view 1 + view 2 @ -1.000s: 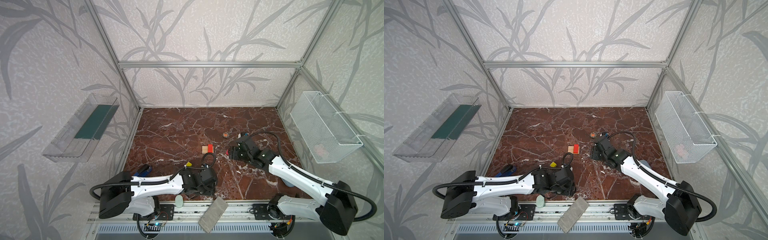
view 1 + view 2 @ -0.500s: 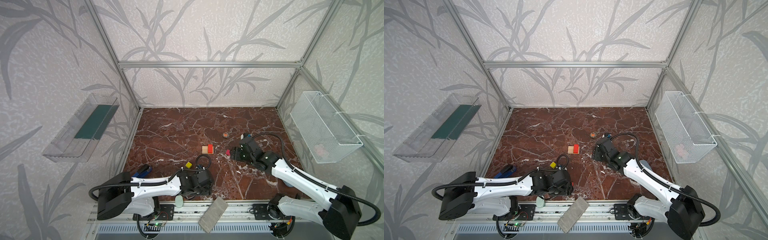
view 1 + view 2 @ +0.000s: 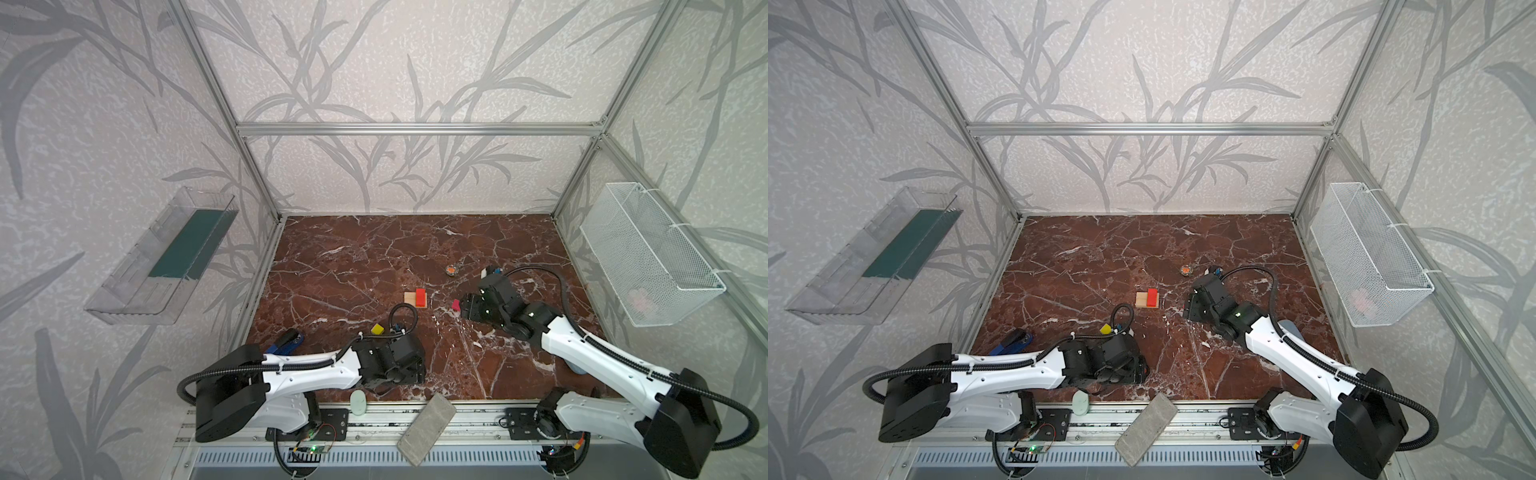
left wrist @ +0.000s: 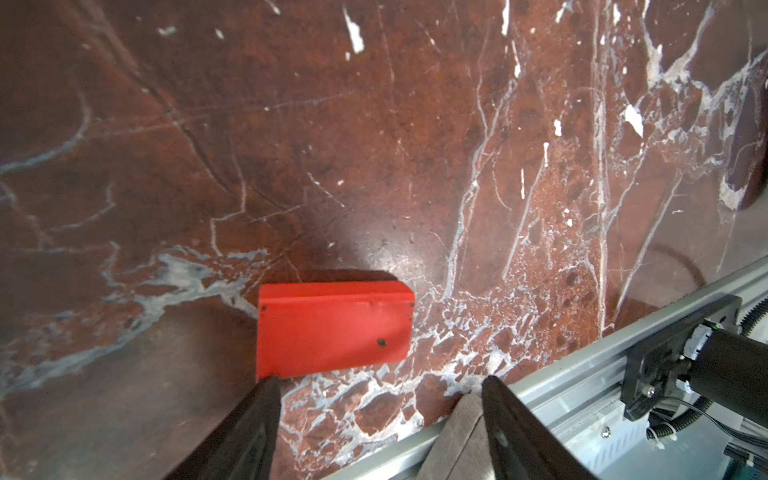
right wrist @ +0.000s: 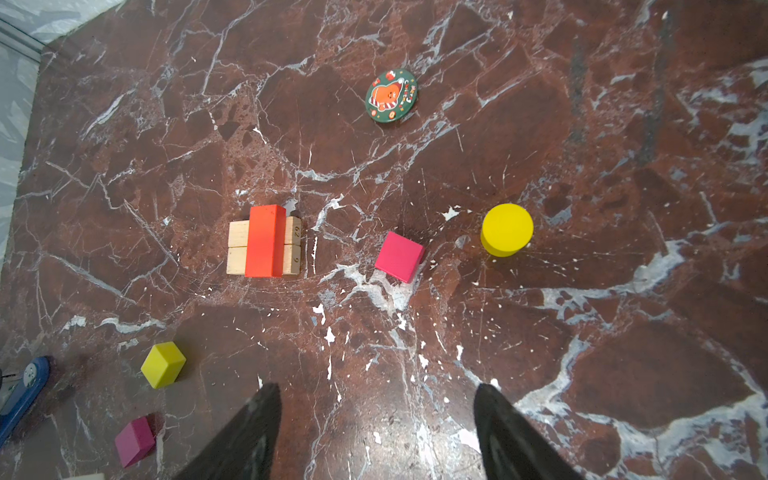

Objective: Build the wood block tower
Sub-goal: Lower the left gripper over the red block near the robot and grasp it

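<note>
Red block [image 4: 332, 328] before spread left end effector [image 4: 378, 384], perhaps touching one fingertip [image 4: 268, 390]

Both top views hide the left hand [image 4: 379, 381] and the red block [image 4: 332, 328] by it beneath that arm's wrist. The right wrist view's edge cuts the blue stapler [image 5: 18, 395]. We cannot identify the blurred pink thing [image 3: 639, 298] inside the wire basket [image 3: 665, 232].
</note>
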{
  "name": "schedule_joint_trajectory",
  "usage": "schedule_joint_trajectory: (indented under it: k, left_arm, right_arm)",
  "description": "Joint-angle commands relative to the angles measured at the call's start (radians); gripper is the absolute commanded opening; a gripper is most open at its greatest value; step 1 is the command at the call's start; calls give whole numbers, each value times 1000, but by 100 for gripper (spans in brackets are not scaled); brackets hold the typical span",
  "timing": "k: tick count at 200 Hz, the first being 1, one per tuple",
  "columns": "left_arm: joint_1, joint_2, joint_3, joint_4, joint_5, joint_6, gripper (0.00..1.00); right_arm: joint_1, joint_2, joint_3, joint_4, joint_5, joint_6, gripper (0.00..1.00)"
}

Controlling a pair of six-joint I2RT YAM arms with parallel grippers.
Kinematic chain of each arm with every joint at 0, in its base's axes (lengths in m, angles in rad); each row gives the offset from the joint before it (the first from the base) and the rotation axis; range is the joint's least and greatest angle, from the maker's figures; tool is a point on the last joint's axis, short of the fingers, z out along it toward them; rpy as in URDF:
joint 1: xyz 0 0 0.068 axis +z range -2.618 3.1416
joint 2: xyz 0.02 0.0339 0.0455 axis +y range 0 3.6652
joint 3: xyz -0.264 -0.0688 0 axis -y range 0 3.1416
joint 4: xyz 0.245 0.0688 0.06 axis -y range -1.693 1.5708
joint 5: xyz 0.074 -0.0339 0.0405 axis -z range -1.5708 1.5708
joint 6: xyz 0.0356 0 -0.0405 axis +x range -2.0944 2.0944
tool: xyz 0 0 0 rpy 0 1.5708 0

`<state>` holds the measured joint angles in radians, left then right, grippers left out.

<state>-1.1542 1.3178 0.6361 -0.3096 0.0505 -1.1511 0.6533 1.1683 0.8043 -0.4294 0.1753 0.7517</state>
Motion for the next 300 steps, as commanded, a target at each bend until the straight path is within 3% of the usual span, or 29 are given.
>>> schedule_joint_trajectory:
  k: [1,93,160,179,215,267,300]
  left_arm:
    - [13,41,24,10,21,21,76]
    - [61,150,104,7,88,101,75]
    - [60,181,136,-59,71,128,45]
    - [52,193,165,-111,40,144,40]
    - [42,233,222,-173,11,175,40]
    - [38,279,270,-193,18,185,48]
    - [37,305,292,-204,10,194,45]
  right_arm:
    - [-4,11,4,7,3,1,74]
    - [-15,-1,6,-8,10,-5,74]
    - [-17,-6,-2,-12,10,-5,74]
    - [-17,-3,-3,-12,10,-4,74]
    - [-18,-5,-4,-14,10,-6,74]
    - [-21,-23,-11,-24,19,-7,74]
    - [-27,-37,-23,-25,23,-6,74]
